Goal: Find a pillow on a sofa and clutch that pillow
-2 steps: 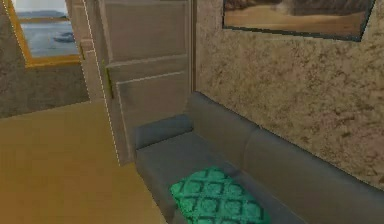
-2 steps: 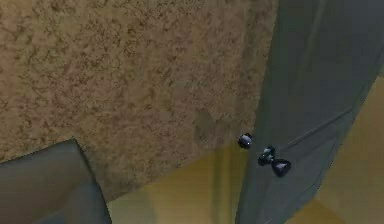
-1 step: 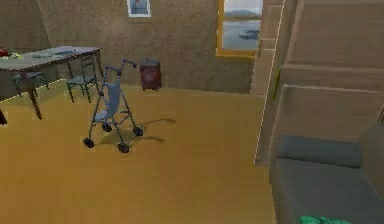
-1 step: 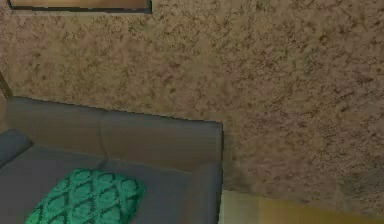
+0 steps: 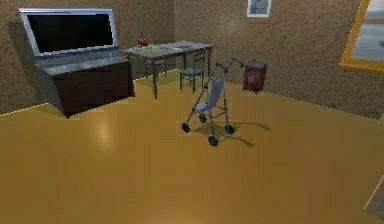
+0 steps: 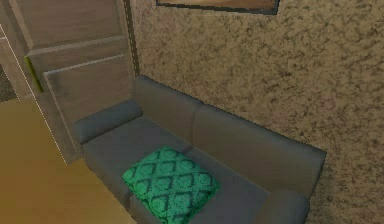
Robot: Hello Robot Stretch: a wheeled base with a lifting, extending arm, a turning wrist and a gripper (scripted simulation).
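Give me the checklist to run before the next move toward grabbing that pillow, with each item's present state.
1. Pillow found: a green patterned pillow lies in the arm side view. ok
2. Pillow is on a sofa: it rests on the seat of the grey sofa. ok
3. Pillow's top is free: nothing lies on it. ok
4. Pillow is on the arm's reaching side: ok
5. Fingers lined up with the pillow: cannot tell
6. Floor ahead for shifting the base: bare up to the stroller, which stands farther off. ok
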